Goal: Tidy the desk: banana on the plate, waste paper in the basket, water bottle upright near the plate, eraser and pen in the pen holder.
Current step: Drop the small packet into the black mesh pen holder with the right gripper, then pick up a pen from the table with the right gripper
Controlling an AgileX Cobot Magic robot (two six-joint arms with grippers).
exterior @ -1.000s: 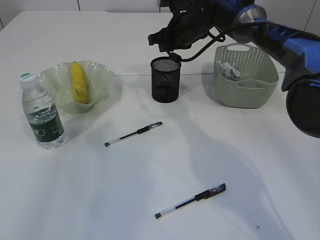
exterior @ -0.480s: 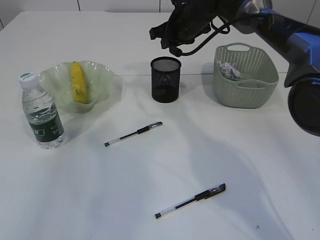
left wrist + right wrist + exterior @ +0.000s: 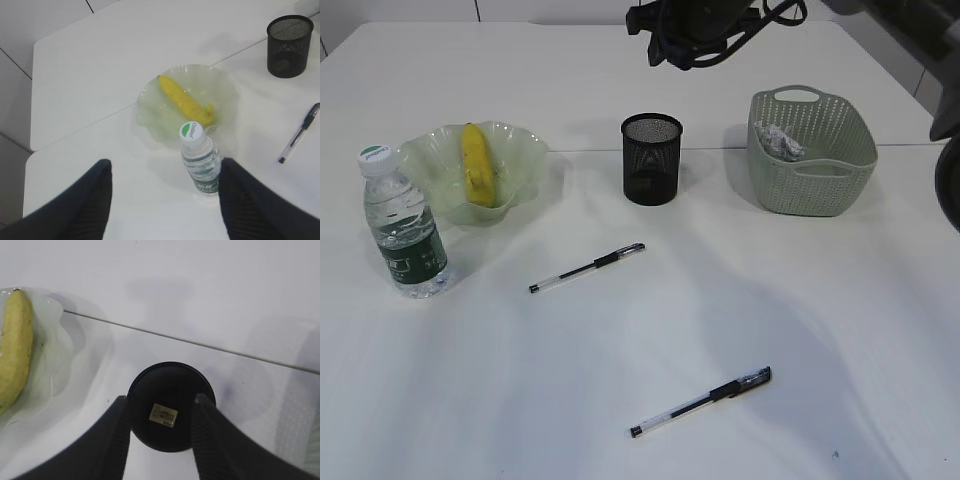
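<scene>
The banana (image 3: 470, 160) lies in the pale green plate (image 3: 525, 160), and the water bottle (image 3: 405, 230) stands upright just left of it. Crumpled paper (image 3: 782, 140) sits in the green basket (image 3: 810, 165). Two pens (image 3: 588, 268) (image 3: 700, 402) lie flat on the table. My right gripper (image 3: 672, 52) hangs open and empty high above the black mesh pen holder (image 3: 651, 160). Looking straight down from the right wrist, the eraser (image 3: 164, 415) rests on the holder's floor (image 3: 170, 390). My left gripper (image 3: 164, 165) is open with nothing between its fingers, above the table beside the bottle (image 3: 200, 160).
The white table has a seam running behind the plate and the holder. The basket stands to the right of the holder. One pen lies mid-table, the other near the front edge. The table's left edge (image 3: 32, 145) shows in the left wrist view.
My right gripper has risen from the pen holder's rim towards the top of the view, and its jaws have spread a little. The left arm and the table objects have not moved.
</scene>
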